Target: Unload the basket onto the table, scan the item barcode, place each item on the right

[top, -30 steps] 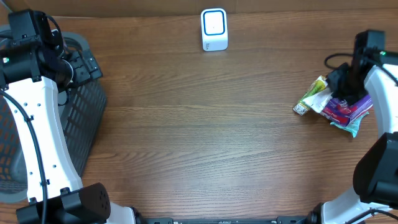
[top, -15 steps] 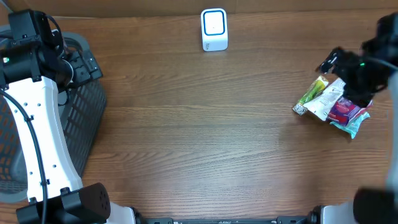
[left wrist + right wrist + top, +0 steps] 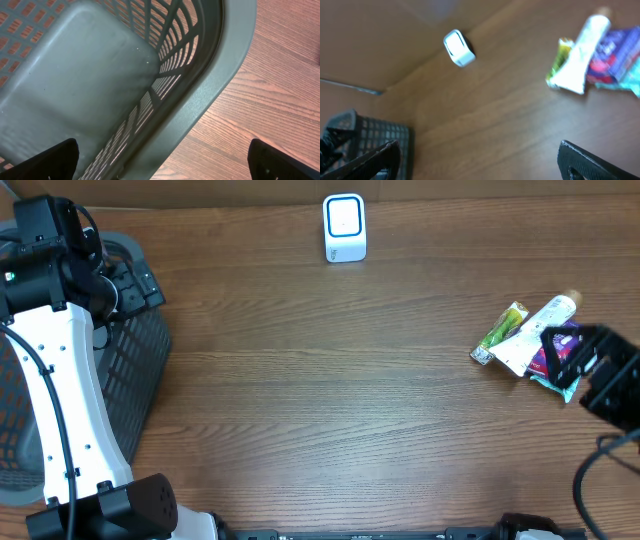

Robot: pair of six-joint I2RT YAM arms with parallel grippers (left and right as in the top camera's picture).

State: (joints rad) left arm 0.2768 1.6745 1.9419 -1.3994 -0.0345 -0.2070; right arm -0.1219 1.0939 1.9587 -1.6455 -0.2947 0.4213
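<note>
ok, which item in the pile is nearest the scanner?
The green-and-yellow sachet, at the pile's left edge; the white tube and purple packet lie farther right.

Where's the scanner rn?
Overhead view: white scanner stands centre at the far edge of the table, basket far to its left, packet pile to its right.

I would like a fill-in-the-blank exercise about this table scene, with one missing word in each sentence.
1. The left gripper hangs over the grey ___.
2. The pile of packets lies on the robot's ___ side.
3. The tube in that pile is ___ in colour.
4. The right gripper holds ___.
Missing words: basket; right; white; nothing.
</note>
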